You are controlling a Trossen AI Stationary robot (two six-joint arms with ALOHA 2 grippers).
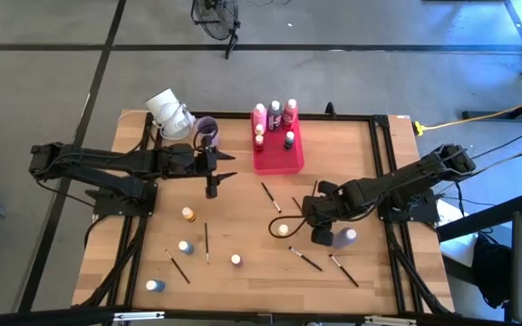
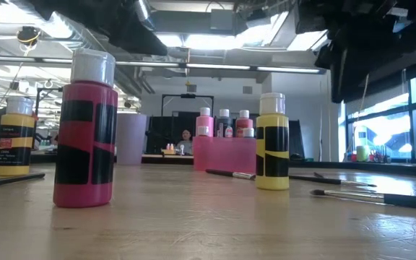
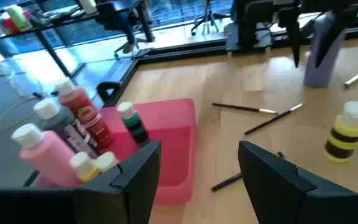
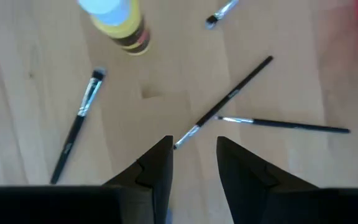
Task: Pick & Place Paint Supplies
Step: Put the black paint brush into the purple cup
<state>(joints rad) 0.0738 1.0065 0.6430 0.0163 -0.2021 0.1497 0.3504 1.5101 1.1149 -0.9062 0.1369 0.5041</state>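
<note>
- Right gripper hovers over the light wooden table, at about 4 o'clock from the table's centre; jaws spread with a narrow gap, nothing between them.
- Directly under it: a thin dark pale-tipped paintbrush, lying diagonally, its tip end just ahead of the fingertips. A second thin brush lies just beside it, their ends near each other.
- Left gripper sits near 11 o'clock, beside the pink-red rectangular plastic tray; jaws apart, empty. Tray already holds several light-capped paint bottles.
- Lilac cup stands at the tray's 9 o'clock.
- Loose supplies left: a yellow light-capped bottle, more bottles and brushes across the near half of the table.
- Judgement: the step in hand is picking the brush. Best to turn the jaws square across the handle, descend near mid-shaft well apart from the second brush, and close close to the wood so the thin shaft does not roll out.
</note>
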